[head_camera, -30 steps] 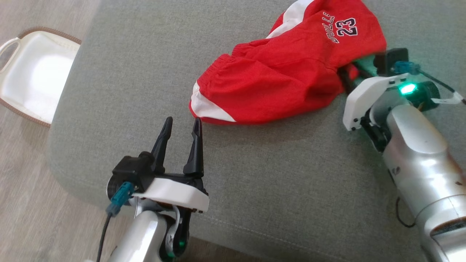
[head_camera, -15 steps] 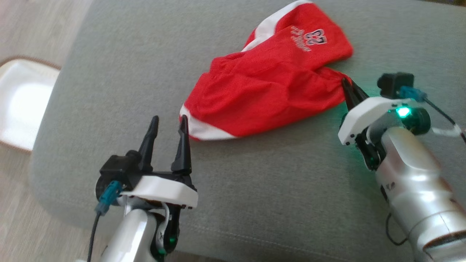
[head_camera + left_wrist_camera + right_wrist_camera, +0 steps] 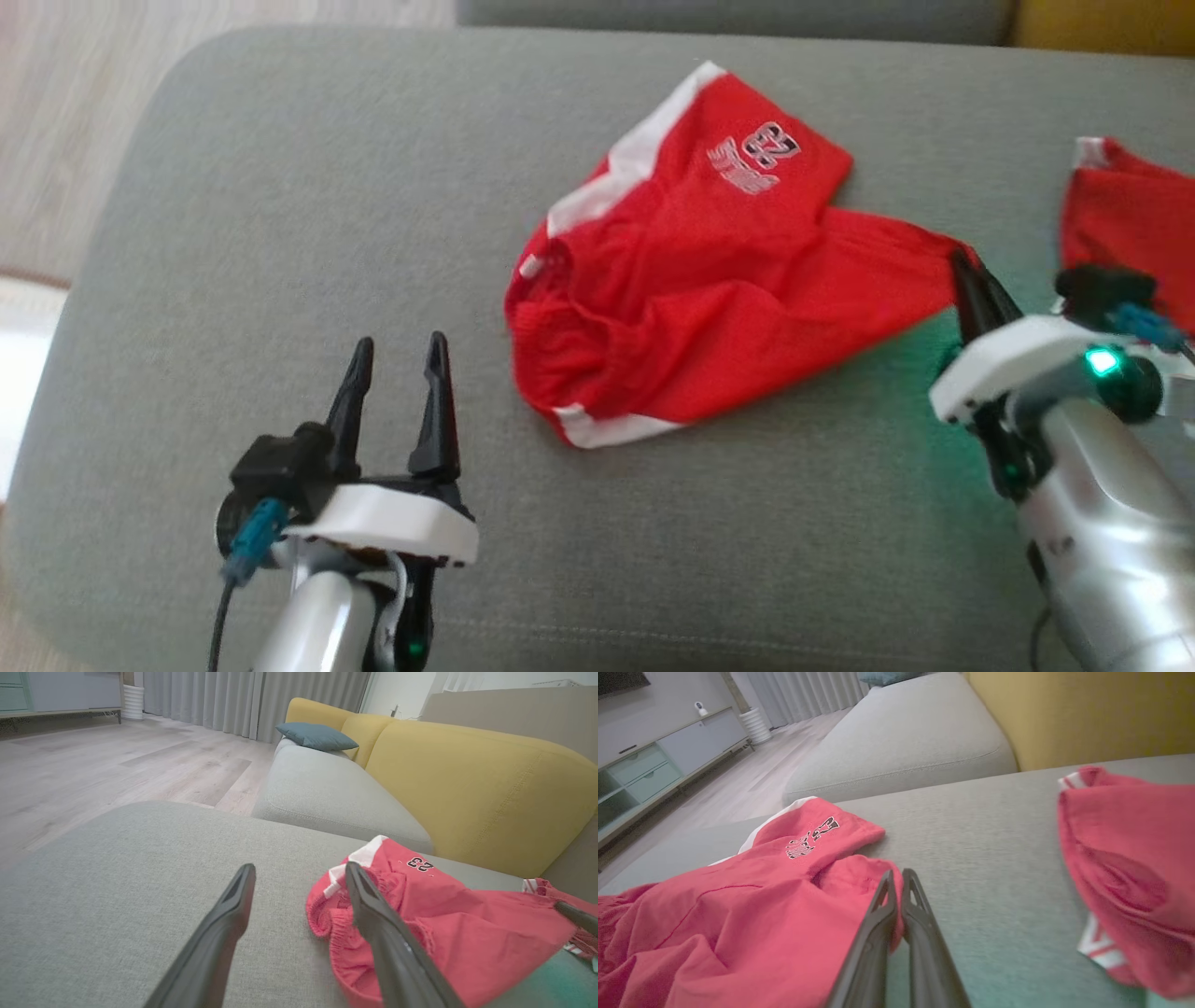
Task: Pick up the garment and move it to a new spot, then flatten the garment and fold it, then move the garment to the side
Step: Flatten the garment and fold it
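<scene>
My right gripper [image 3: 896,875] pinches the red shorts [image 3: 709,280] at their three o'clock edge; the right wrist view shows cloth caught between. My left gripper [image 3: 397,350] is wide apart at seven

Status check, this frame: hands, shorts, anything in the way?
Left hand open, clear of shorts. Right hand shut on shorts' edge. Second red garment lies close by on the right.

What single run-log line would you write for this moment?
stage: pick-up | right gripper: shut on red 23 shorts edge | left gripper: open, empty | surface: grey cushion
</scene>
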